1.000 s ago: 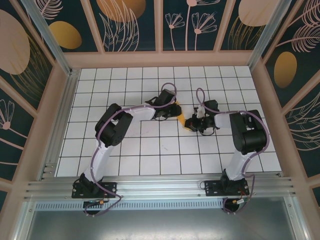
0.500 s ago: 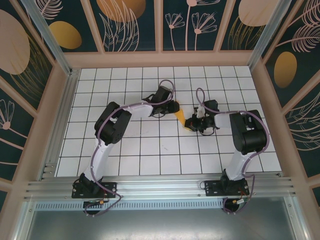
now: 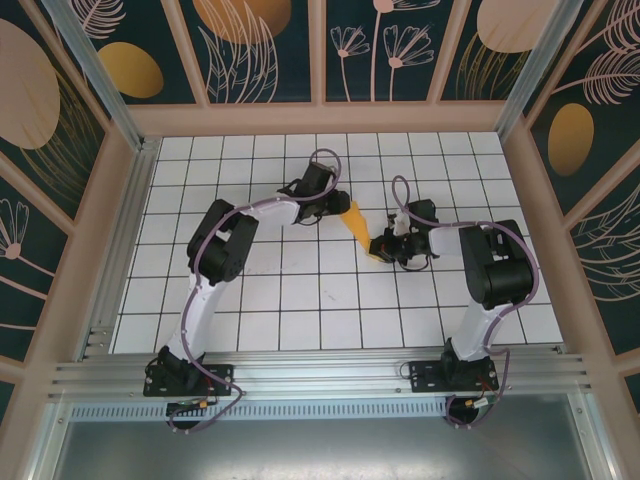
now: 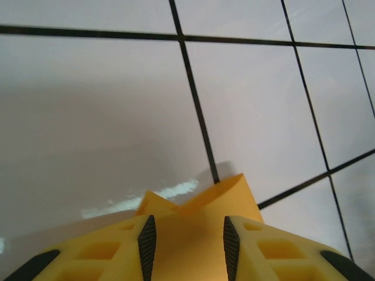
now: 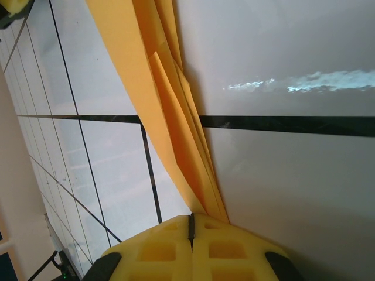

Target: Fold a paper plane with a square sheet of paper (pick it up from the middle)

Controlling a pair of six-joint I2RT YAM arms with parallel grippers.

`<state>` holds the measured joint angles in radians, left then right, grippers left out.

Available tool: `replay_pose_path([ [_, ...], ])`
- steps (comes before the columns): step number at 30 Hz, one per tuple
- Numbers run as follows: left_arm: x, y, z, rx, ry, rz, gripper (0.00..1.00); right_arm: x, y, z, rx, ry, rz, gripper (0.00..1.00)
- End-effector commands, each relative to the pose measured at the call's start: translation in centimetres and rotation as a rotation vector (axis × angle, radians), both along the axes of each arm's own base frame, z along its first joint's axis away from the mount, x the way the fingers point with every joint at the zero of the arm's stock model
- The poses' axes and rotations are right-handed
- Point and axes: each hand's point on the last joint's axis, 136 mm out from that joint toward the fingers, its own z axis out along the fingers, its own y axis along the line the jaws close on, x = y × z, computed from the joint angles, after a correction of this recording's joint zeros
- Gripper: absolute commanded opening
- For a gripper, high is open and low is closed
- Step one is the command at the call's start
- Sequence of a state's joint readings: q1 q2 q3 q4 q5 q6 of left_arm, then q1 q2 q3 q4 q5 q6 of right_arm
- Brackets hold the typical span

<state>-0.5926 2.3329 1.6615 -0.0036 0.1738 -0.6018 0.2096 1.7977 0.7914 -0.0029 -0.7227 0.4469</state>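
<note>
Orange paper plane [image 3: 354,217] looks folded: right gripper [image 5: 190,221] clamps its four-o'clock end, left gripper [image 4: 187,228] stands parted at ten; next, probably a gentle release.

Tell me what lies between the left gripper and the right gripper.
In the top view the paper plane bridges that stretch: one end sits at the left gripper, whose fingers stand apart, and the other is clamped in the shut right gripper.
</note>
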Motion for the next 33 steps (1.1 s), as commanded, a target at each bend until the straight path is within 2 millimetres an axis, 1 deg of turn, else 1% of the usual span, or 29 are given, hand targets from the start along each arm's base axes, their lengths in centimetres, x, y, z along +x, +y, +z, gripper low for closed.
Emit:
replay_pose_path([
  [1,2.4,1.7,4.7,0.018,-0.105,0.036,0.41,-0.9,-1.8,-2.0,-0.13,0.065,-0.035,0.0],
  [4,2.5,1.8,7.4,-0.001,-0.148,0.038,0.43,-0.1,-1.5,-0.9,-0.125,0.036,-0.029,0.0],
  [6,2.1,1.7,8.7,-0.025,-0.161,0.029,0.43,0.3,-1.3,-0.2,-0.117,0.019,-0.024,0.0],
  [8,1.5,1.5,9.8,-0.074,-0.171,0.016,0.43,0.8,-0.7,1.1,-0.085,-0.018,-0.016,0.0],
  [9,1.1,1.4,10.3,-0.101,-0.175,0.013,0.43,1.0,-0.3,2.2,-0.062,-0.045,-0.004,0.02],
  [11,0.2,1.3,10.7,-0.134,-0.169,0.001,0.43,1.6,0.4,4.5,-0.026,-0.105,0.013,0.08],
  [14,-0.9,1.7,11.4,-0.184,-0.18,0.004,0.43,2.6,0.5,7.8,-0.016,-0.202,0.015,0.18],
  [16,-1.5,2.0,11.4,-0.2,-0.175,0.011,0.43,3.2,0.1,8.8,-0.043,-0.242,0.008,0.22],
  [18,-2.0,2.1,11.1,-0.209,-0.161,0.011,0.43,4.0,-1.1,8.1,-0.135,-0.246,-0.024,0.24],
  [20,-2.6,2.3,10.8,-0.222,-0.147,0.012,0.43,4.9,-2.6,6.4,-0.232,-0.219,-0.057,0.24],
  [21,-2.7,2.5,10.7,-0.225,-0.146,0.017,0.43,5.2,-2.8,5.7,-0.249,-0.211,-0.058,0.25],
  [23,-3.1,2.7,10.3,-0.226,-0.137,0.023,0.43,5.9,-2.8,4.7,-0.257,-0.202,-0.06,0.25],
  [25,-3.3,2.7,10.1,-0.227,-0.127,0.017,0.43,6.7,-2.4,4.1,-0.248,-0.196,-0.047,0.25],
  [27,-3.6,2.8,9.9,-0.225,-0.123,0.018,0.43,7.2,-2.1,3.8,-0.24,-0.201,-0.037,0.27],
  [29,-3.8,2.9,9.6,-0.218,-0.113,0.016,0.43,7.4,-1.4,3.7,-0.204,-0.199,-0.011,0.27],
  [31,-4.1,3.0,9.4,-0.223,-0.105,0.009,0.43,7.6,-1.2,3.6,-0.21,-0.199,-0.003,0.28],
  [33,-4.4,3.0,9.1,-0.226,-0.095,0.008,0.43,7.5,-1.0,3.5,-0.203,-0.203,0.005,0.31],
])
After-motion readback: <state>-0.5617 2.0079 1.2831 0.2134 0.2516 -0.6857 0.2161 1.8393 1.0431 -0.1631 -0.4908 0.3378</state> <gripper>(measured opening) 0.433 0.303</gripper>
